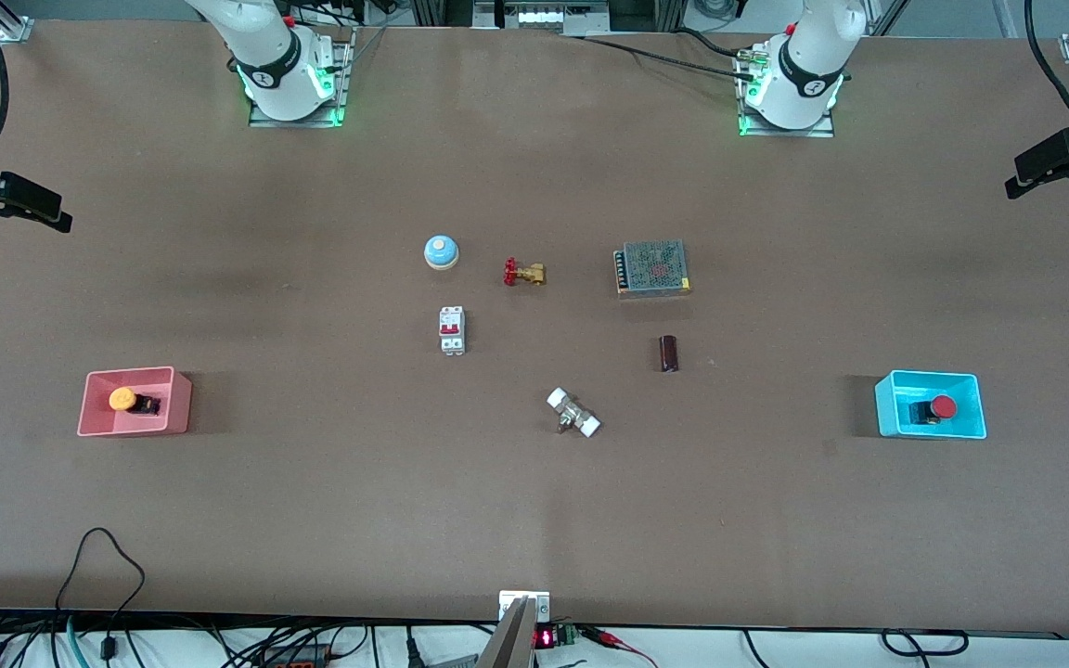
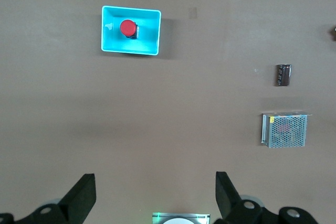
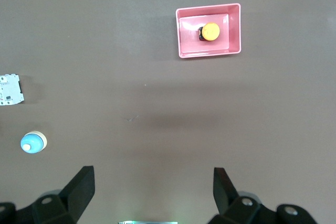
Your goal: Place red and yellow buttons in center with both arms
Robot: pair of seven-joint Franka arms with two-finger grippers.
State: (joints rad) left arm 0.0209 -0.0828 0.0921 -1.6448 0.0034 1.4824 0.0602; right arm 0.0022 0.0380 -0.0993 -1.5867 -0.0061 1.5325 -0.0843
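While each claw gapes aloft, red button [image 2: 127, 27] in cyan bin [image 2: 148, 41], yellow button [image 3: 211, 31] in pink bin [image 3: 186, 40]

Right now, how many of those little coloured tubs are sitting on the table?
2. The pink bin sits toward the right arm's end of the table and holds the yellow button. The cyan bin sits toward the left arm's end and holds the red button. None seems hidden.

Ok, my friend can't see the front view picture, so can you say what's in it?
A brown table holds a yellow button in a pink bin at the right arm's end and a red button in a cyan bin at the left arm's end. Small parts lie between them, including a blue bell.
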